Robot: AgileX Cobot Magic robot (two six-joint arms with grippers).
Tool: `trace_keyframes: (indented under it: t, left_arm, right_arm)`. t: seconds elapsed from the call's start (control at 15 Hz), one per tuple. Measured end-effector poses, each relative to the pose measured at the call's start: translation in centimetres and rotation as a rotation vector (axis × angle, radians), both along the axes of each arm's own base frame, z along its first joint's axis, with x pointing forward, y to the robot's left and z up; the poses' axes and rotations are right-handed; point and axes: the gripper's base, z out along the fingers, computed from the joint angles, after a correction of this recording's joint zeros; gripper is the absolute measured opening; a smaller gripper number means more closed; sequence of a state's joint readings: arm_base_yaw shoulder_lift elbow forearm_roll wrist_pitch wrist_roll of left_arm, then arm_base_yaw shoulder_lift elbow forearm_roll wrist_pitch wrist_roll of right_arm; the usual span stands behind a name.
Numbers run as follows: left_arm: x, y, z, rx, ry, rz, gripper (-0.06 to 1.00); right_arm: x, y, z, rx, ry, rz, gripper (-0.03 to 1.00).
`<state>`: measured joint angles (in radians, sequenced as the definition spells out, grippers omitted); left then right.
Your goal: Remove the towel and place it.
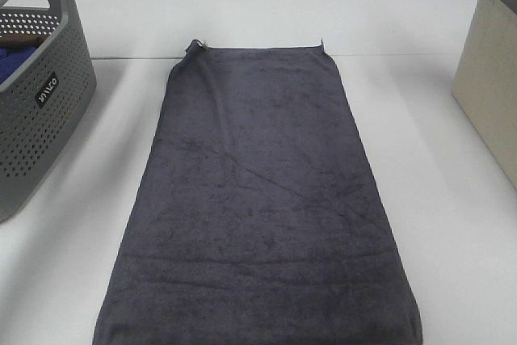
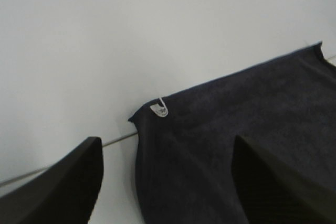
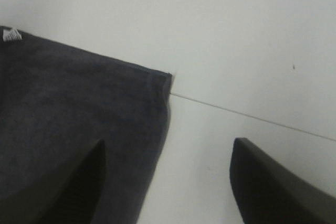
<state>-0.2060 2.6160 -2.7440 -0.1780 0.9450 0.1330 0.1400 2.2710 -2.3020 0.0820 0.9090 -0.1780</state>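
Towel dk charcoal grey; basket grey w/ perforated dots; bin beige.

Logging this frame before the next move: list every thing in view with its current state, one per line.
towel: spread flat on the table, not gripped
grey basket: upright, blue cloth inside
beige bin: upright, contents hidden
left gripper: open, above the towel's tagged corner
right gripper: open, above the other far corner
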Motion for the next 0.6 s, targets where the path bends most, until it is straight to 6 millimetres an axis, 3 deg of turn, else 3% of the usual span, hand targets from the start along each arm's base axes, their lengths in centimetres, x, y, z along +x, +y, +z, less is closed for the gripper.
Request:
trace_keyframes:
  t: [0.33,0.47,0.6]
  left_arm:
    - [-3.1,3.9,6.0,0.067,0.125,0.169,0.71]
    - [-3.6,5.2,7.8,0.052,0.097,0.225,0.71]
    - [-3.7,5.5,8.0,0.044,0.096,0.237,0.71]
  right_arm:
    - [-5.3,-2.2,6.9,-0.122,0.086,-0.122,0.66]
    - [-6.4,-2.5,8.4,-0.118,0.079,-0.144,0.66]
    - [-6.8,-2.5,9.0,-0.101,0.073,-0.166,0.66]
